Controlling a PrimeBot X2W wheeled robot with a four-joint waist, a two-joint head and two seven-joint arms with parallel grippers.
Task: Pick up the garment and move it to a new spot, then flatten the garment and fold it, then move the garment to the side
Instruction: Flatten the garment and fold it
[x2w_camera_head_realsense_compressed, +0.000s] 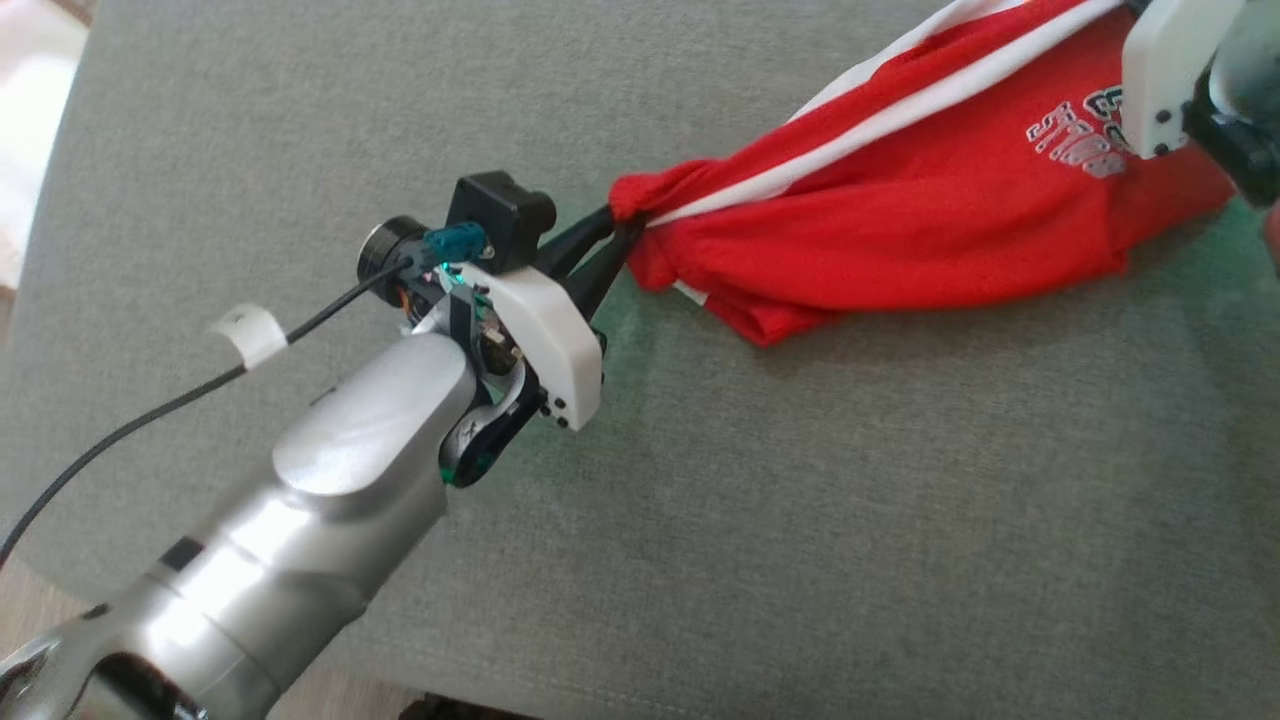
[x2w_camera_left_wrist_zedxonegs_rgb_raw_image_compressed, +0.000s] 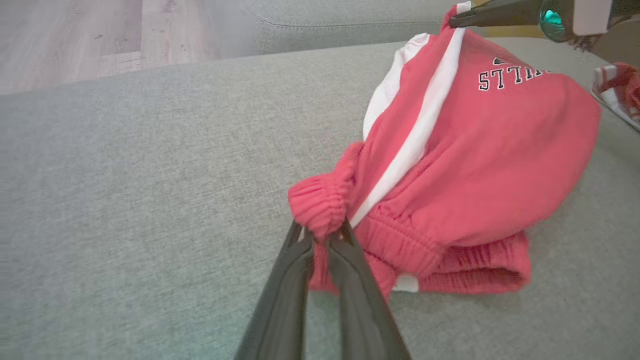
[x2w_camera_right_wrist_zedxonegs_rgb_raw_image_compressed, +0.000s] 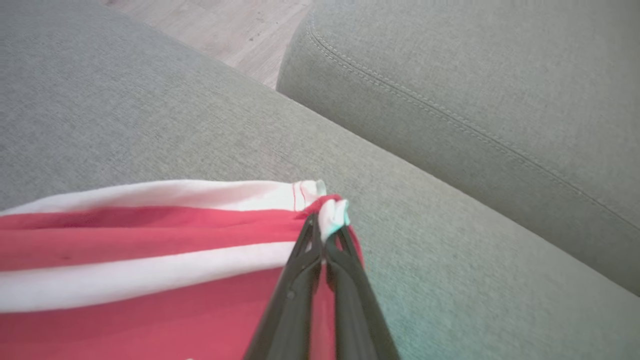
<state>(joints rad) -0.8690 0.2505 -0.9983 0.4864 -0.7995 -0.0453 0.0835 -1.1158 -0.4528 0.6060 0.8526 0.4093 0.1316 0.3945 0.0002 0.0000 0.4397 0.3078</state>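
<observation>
Left gripper (x2w_camera_head_realsense_compressed: 622, 232) pinches the bunched elastic corner of the red garment (x2w_camera_head_realsense_compressed: 900, 200), its two dark fingers (x2w_camera_left_wrist_zedxonegs_rgb_raw_image_compressed: 285, 300) pressed together on the cloth. Right gripper (x2w_camera_right_wrist_zedxonegs_rgb_raw_image_compressed: 326, 231) is clamped on a white-edged hem corner at the garment's far end. Between them the garment, red with white stripes and pale lettering, stretches across the far right of the grey sofa seat (x2w_camera_head_realsense_compressed: 800, 520), its lower fold resting on the fabric. Beyond the seat lie another grey cushion (x2w_camera_right_wrist_zedxonegs_rgb_raw_image_compressed: 475, 75) and a wood floor (x2w_camera_left_wrist_zedxonegs_rgb_raw_image_compressed: 75, 40).

Grey-green fabric sofa (x2w_camera_head_realsense_compressed: 800, 520), pale wooden floor (x2w_camera_left_wrist_zedxonegs_rgb_raw_image_compressed: 70, 40) beyond
</observation>
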